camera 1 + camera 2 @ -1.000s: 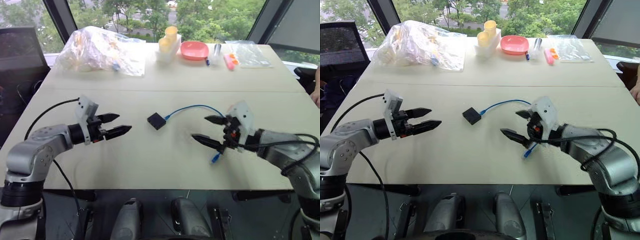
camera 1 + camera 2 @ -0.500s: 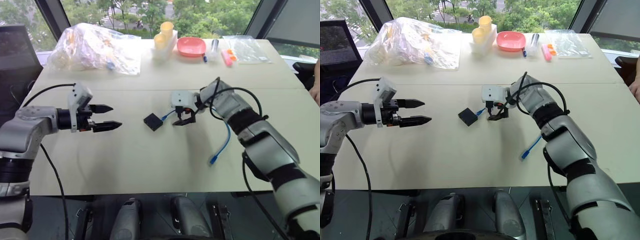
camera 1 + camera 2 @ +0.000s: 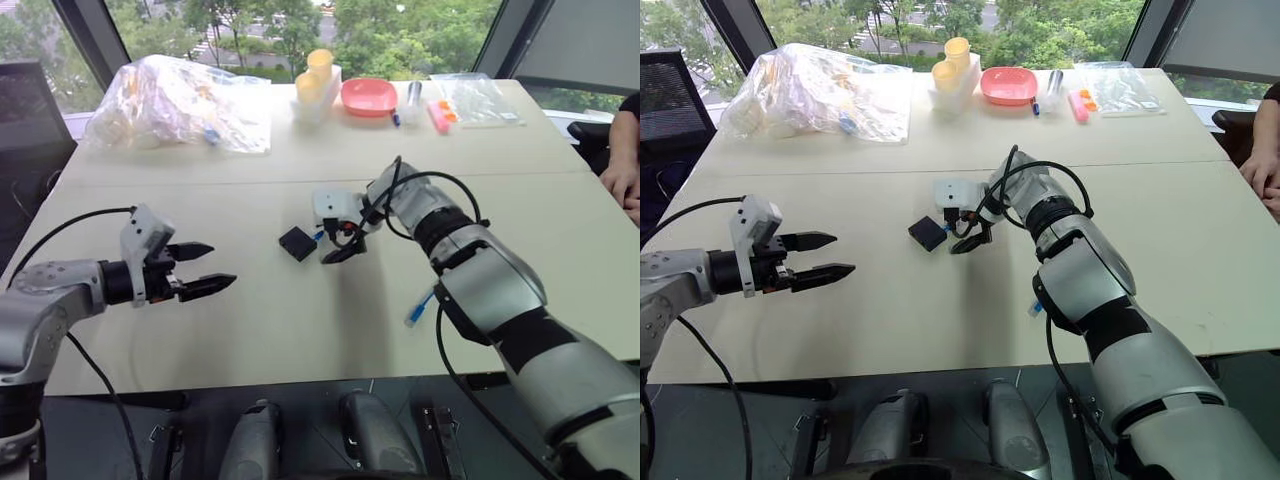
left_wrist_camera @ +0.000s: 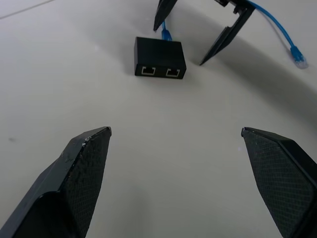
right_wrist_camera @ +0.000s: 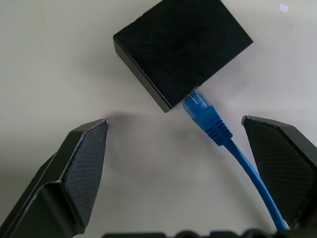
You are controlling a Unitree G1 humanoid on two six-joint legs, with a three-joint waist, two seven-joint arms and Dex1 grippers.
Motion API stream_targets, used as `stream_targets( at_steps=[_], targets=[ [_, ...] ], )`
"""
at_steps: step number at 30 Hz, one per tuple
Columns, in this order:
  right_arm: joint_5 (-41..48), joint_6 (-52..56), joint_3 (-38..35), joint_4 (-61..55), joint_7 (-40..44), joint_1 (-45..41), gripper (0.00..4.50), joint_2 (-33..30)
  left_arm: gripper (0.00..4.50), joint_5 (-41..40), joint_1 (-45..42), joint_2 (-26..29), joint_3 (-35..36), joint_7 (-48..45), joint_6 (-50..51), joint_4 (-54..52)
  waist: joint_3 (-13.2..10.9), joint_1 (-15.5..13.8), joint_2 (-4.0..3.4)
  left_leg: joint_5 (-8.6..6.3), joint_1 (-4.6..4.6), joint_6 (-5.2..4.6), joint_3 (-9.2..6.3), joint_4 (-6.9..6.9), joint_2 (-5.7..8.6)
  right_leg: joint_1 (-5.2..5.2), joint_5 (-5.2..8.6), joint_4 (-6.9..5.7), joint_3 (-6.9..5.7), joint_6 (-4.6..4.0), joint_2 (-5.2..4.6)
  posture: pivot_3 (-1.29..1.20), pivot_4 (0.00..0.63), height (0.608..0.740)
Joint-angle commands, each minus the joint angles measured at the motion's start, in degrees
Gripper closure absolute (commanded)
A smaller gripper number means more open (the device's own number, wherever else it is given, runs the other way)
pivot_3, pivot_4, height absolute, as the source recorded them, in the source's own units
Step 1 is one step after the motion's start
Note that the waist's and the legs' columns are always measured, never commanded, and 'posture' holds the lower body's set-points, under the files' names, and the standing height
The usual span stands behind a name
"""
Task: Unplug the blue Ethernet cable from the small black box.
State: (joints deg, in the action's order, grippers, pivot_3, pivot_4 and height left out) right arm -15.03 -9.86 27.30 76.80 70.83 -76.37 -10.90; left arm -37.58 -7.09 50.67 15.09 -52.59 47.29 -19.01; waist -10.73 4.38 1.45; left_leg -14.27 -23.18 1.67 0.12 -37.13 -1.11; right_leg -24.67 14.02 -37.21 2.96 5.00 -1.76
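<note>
1. While nothing on it is stacked or crowded, the big white table takes up most of the room, with windows and green trees behind it.
2. Along the far edge sit a crumpled clear plastic bag full of stuff, a white holder with yellow cups, a pink dish and a flat clear bag. A person's hand rests at the far right edge.
3. Reaching in from the right side, the right gripper hangs over the middle of the table, tilted down, fingers spread wide on either side of the plug end of the cord, not pinching anything as far as I can see.
4. Off to the left, the left gripper hovers above bare tabletop, well apart from the box, fingers spread too and holding nothing.
5. Mid-table, the small black box lies flat, just beside the right gripper's tips. Its face toward the left gripper has two open ports.
6. Plugged into the box's opposite face, the blue Ethernet cable runs back under the right arm; its loose end lies on the table nearer the front edge.
</note>
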Motion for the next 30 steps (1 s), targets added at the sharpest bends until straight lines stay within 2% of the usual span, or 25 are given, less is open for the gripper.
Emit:
stream_targets(
  at_steps=[1, 3, 4, 6, 7, 12, 16, 18, 20, 22, 26, 30],
  targets=[
    [-2.2, 0.7, -0.7, 1.2, -1.7, 2.3, 1.81, 2.6, 0.0, -2.6, 4.1, 0.2, 4.9, 2.4, 2.5, -5.7, 0.0, 0.2, 0.03, 0.0, 0.05, 0.0, 0.0, 0.01, -0.04, 0.05, 0.0, -0.01, 0.0, -0.01, -0.02, 0.0, 0.15, 0.735],
    [-4.0, 1.0, 0.0, 1.5, -0.9, 3.4, 2.75, 2.0, 0.0, -4.5, 6.2, 0.4, 7.6, 3.4, 4.5, -8.2, 0.0, 0.3, 0.06, 0.0, 0.19, 0.01, 0.0, 0.02, -0.18, 0.15, -0.07, -0.01, 0.0, -0.13, 0.02, 0.0, 0.15, 0.735],
    [-4.1, 1.6, -0.2, 1.6, -0.1, 3.9, 3.39, 1.7, 0.0, -5.4, 6.9, 0.4, 8.9, 3.9, 5.3, -8.9, 0.0, 0.3, 0.07, -0.01, 0.34, 0.01, 0.0, 0.03, -0.23, 0.27, -0.07, 0.0, 0.0, -0.21, 0.06, 0.0, 0.15, 0.735],
    [-3.9, 2.9, -1.1, 1.6, 0.7, 4.4, 4.26, 1.4, 0.0, -6.2, 7.4, 0.5, 9.9, 4.5, 5.9, -9.3, 0.0, 0.2, 0.06, -0.01, 0.81, 0.02, 0.0, 0.07, -0.28, 0.74, 0.04, 0.02, -0.02, -0.5, 0.1, 0.0, 0.15, 0.735],
    [-3.5, 3.6, -1.8, 1.5, 1.2, 4.6, 4.46, 1.3, 0.0, -6.0, 7.1, 0.7, 9.6, 4.7, 5.7, -9.0, 0.0, 0.1, 0.06, -0.01, 1.06, 0.02, 0.0, 0.07, -0.31, 1.0, 0.22, 0.07, -0.03, -0.8, 0.13, 0.0, 0.15, 0.735],
    [-2.9, 4.6, -4.3, 0.6, -1.1, 3.8, 4.46, 1.0, 0.0, -5.3, 1.3, 0.0, 6.1, 5.2, 4.0, -5.4, 0.0, -0.4, 0.08, -0.02, 1.66, 0.03, -0.02, 0.07, -0.32, 1.56, 0.31, 0.16, -0.05, -0.92, 0.16, 0.0, 0.15, 0.735],
    [-1.9, 1.8, -7.5, -1.2, -10.3, 0.7, 4.46, 0.4, 0.0, -4.1, -6.8, -1.6, 3.2, 4.9, 1.4, 1.8, 0.0, -0.3, 0.06, 0.0, 1.56, 0.04, 0.03, 0.07, -0.31, 1.51, 0.29, 0.12, -0.04, -0.89, 0.2, 0.0, 0.15, 0.735],
    [-4.0, -5.6, -6.7, -5.7, -17.7, -0.8, 4.46, -2.2, 0.0, -3.0, -15.0, -3.5, 1.6, 4.1, -1.2, 10.3, 0.0, -0.5, 0.01, 0.01, 1.33, 0.04, 0.04, 0.07, -0.33, 1.26, 0.28, 0.11, -0.04, -0.88, 0.24, 0.0, 0.15, 0.735],
    [-6.9, -12.5, -5.6, -13.2, -23.7, 0.4, 4.46, -6.6, 0.0, -1.4, -24.3, -6.0, -0.5, 1.9, -4.3, 21.7, 0.0, -0.9, 0.04, 0.18, 0.63, 0.3, 0.0, -0.01, -0.25, 0.59, 0.15, -0.07, -0.13, -0.64, 0.32, 0.0, 0.15, 0.735],
    [-6.3, -11.3, -7.1, -20.9, -25.2, 3.5, 4.46, -9.0, 0.0, 1.5, -31.3, -7.8, -3.0, -1.2, -8.1, 32.7, 0.0, -1.2, 0.06, 0.32, -0.14, 0.51, 0.01, -0.11, 0.05, -0.18, -0.08, -0.32, -0.13, -0.28, 0.27, 0.0, 0.15, 0.735],
    [-7.9, -6.3, -8.7, -41.5, -28.3, 13.1, 4.46, -13.9, 0.0, 7.5, -44.7, -11.8, -8.4, -10.1, -15.6, 53.9, 0.1, -1.8, 0.1, 0.27, -0.27, 0.45, 0.09, 0.08, 0.13, -0.32, -0.07, -0.12, -0.16, -0.23, 0.2, 0.0, 0.15, 0.735],
    [-10.5, -1.6, -9.6, -52.1, -32.9, 18.3, 4.46, -14.6, 0.0, 12.1, -55.4, -16.7, -11.1, -15.1, -21.4, 67.9, 0.0, -1.9, 0.09, 0.24, -0.98, 0.39, 0.12, -0.01, 0.15, -0.86, -0.04, -0.03, -0.19, -0.19, 0.2, 0.0, 0.15, 0.735]
  ],
)
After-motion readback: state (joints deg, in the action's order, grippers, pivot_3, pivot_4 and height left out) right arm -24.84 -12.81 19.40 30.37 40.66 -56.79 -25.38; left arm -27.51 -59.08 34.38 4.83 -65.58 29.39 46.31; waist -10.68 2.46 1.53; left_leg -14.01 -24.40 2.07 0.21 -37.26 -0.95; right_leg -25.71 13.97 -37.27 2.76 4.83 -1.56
